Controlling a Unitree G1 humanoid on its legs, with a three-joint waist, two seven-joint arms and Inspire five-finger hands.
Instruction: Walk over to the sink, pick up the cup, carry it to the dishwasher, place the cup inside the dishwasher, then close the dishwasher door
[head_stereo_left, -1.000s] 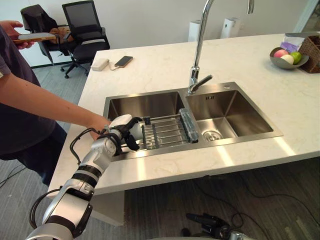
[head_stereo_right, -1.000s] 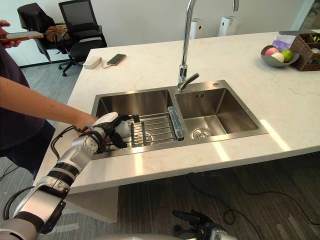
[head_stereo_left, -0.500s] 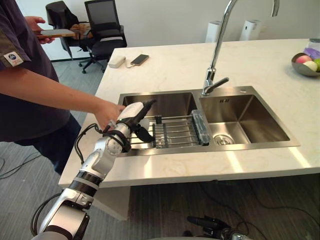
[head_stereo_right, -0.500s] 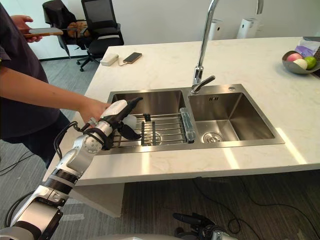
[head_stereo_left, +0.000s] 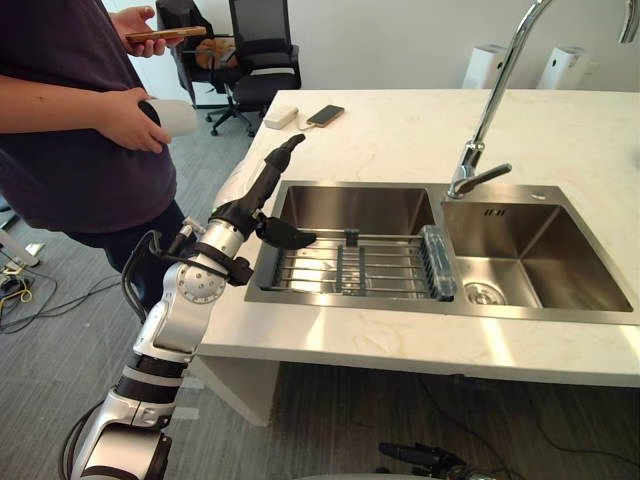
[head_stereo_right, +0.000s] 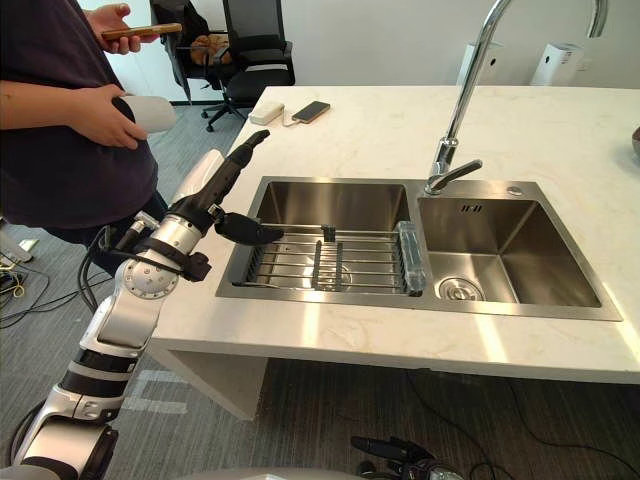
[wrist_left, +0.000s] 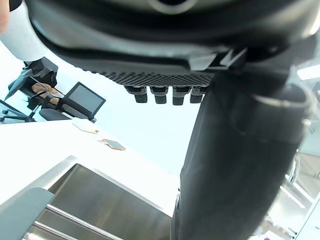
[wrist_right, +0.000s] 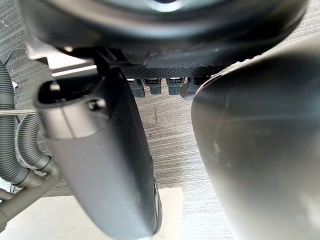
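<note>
Pointing up and away, the left hand's fingers (head_stereo_left: 281, 158) are straight and spread from the thumb (head_stereo_left: 288, 238), holding nothing. The thumb juts sideways over the near left corner of the sink (head_stereo_left: 400, 301). The left hand (head_stereo_left: 255, 202) itself hangs raised above the counter (head_stereo_left: 420, 140), at its left edge, just beside the sink's left rim. In the left wrist view the same fingers are short stubs past the palm, uncurled.

The cup (head_stereo_left: 180, 117) is white and off the counter altogether, out past its left edge. It is gripped on its side in a person's hand (head_stereo_left: 128, 120) and well apart from the robot's fingers. The person stands at the left of the counter, with the other hand holding a phone (head_stereo_left: 165, 35) higher up.

The right hand (wrist_right: 160, 30) is down by the floor (wrist_right: 170, 130). Its fingers look uncurled and grip nothing I can see.

A wire rack (head_stereo_left: 385, 266) lies across the sink's left basin, with a clear block (head_stereo_left: 438, 262) at the rack's right end against the divider. The drain (head_stereo_left: 483, 293) is in the right basin. The faucet (head_stereo_left: 488, 115) stands at the sink's far rim, between the basins.

A second phone (head_stereo_left: 325, 115) and a white box (head_stereo_left: 282, 117) lie close together near the counter's far left corner. Office chairs (head_stereo_left: 262, 50) stand beyond.
</note>
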